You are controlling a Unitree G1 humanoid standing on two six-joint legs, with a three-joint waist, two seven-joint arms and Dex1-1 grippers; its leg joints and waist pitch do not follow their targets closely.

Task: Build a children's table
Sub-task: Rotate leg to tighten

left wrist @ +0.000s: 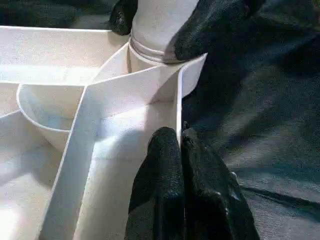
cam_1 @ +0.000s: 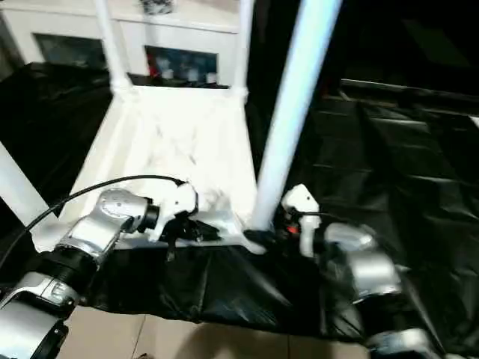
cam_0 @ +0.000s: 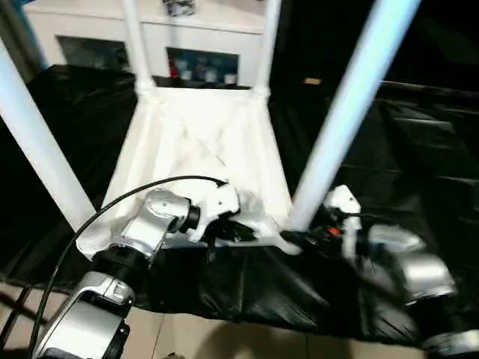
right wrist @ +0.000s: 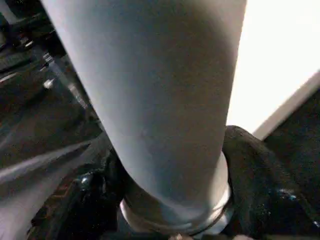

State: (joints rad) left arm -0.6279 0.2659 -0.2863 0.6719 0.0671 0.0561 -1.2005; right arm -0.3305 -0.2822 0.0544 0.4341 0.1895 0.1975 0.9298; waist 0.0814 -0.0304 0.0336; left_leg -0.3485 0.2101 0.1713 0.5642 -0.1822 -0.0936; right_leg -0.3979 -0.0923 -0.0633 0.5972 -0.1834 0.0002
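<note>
Left tool (cam_0: 247,233) first: my two black fingers (left wrist: 165,180) are pressed together on a thin upright rib of the tabletop (cam_0: 202,142), pinching that wall right at the near edge and steadying the whole top. It lies upside down on the black-draped desk (cam_0: 419,149), ribbed side up, with legs standing in its far corner sockets (cam_0: 138,45) and another rising at the near left (cam_0: 37,142).

Moving right, the relation that matters is at the near right corner. The near right leg (cam_0: 344,112) stands almost upright, long axis leaning slightly away to the upper right, its ridged collar (left wrist: 150,50) sitting at the mouth of the corner socket (left wrist: 192,75). My right tool (cam_0: 299,238) is at the very base of that leg, fingers spread around the tube on either side and bearing on it just above the collar; it is plainly the nearer arm for this job, while the left sits just beside, along the near edge.

I judge the coming move to be a twist of the leg about its axis, to screw it in (any lean risks jamming).

The left wrist view shows the collar against the socket rim, which the head views blur. The right wrist view shows the tube filling the gap between the fingers.
</note>
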